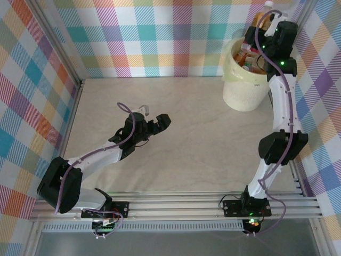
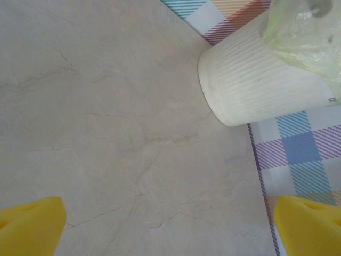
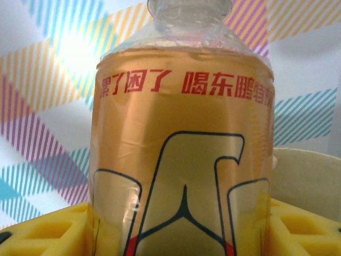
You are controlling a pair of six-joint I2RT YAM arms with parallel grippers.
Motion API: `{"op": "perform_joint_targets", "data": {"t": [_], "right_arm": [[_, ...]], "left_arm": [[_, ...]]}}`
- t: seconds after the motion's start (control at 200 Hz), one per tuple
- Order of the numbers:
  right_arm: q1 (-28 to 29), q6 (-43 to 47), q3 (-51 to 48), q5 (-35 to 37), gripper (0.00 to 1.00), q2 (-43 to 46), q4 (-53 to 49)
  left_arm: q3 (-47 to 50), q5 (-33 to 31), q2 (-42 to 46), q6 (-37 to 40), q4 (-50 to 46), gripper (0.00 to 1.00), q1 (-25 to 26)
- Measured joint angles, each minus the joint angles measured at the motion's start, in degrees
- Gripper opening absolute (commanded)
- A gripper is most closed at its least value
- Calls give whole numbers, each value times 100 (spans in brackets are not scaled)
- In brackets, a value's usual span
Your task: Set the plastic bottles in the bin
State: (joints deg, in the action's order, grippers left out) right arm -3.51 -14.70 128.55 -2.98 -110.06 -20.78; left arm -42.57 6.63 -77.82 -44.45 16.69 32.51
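The cream-yellow bin stands at the table's far right with several bottles inside it. My right gripper hovers above the bin's far rim, shut on an orange bottle with a white cap. Up close, that bottle carries a gold label with red characters and sits between the yellow pads. My left gripper is open over bare table at centre left, its yellow pads far apart with nothing between them. The bin's ribbed wall lies ahead of it.
Checked fabric walls close off the back and both sides. An aluminium rail runs along the near edge. The marbled tabletop stretches between the two arms.
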Motion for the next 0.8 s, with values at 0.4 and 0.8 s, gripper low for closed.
{"op": "perform_joint_targets", "data": {"t": [0.4, 0.8], "right_arm": [[-83, -1182, 2210, -11, 87, -2068, -892], [-83, -848, 745, 166, 100, -890, -977]], "left_arm": [[0, -179, 55, 35, -46, 100, 0], [13, -763, 586, 214, -514, 100, 0]]}}
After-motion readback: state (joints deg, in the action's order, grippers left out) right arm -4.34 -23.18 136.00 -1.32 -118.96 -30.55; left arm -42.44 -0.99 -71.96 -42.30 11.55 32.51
